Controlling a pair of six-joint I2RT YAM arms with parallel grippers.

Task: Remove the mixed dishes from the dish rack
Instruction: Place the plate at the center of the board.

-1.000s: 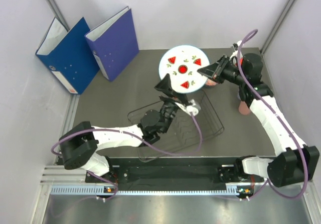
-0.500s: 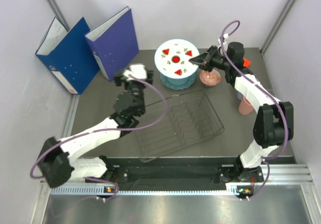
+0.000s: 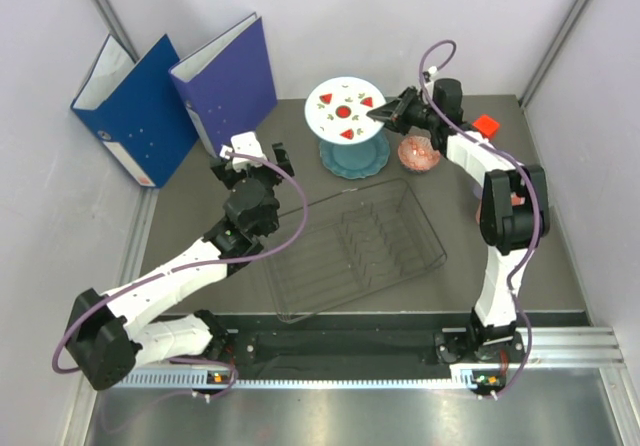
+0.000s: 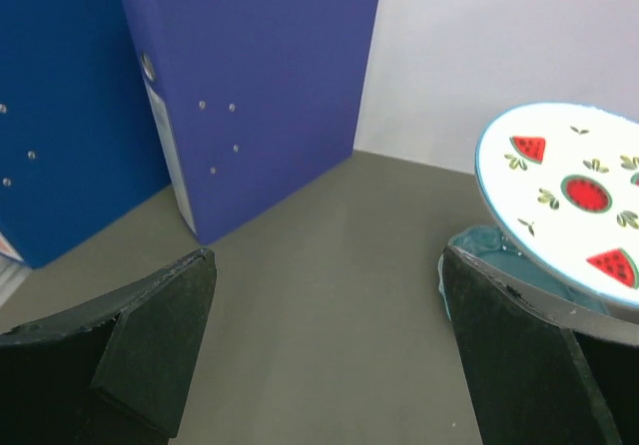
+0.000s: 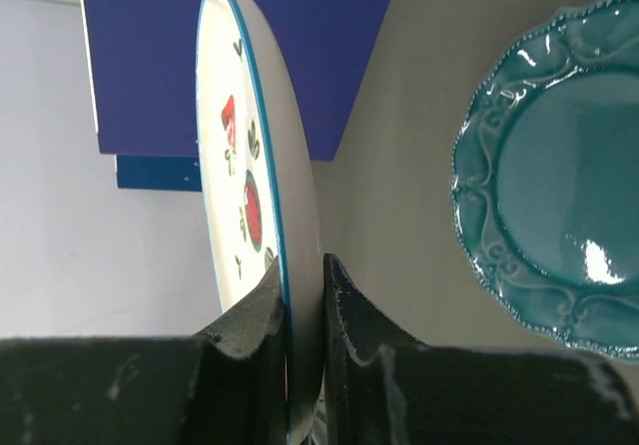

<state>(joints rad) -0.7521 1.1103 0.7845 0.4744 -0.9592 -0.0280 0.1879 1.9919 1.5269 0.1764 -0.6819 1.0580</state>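
White plate (image 3: 345, 106) hangs pinched by its rim in the right claw (image 3: 385, 114), tilted just above the teal plate (image 3: 355, 156) beneath that claw, probably to stack there; the left claw (image 3: 252, 158) is spread and empty.

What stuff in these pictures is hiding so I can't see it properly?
- Teal plate: in the top view, the white plate in the right claw covers its far part. In the right wrist view, the picture edge cuts it off.
- Small bowl: top view, pattern too small to read.
- Dish rack: top view, wires too thin to tell if anything clear sits inside.
- White plate: left wrist view, cut off at the right edge.
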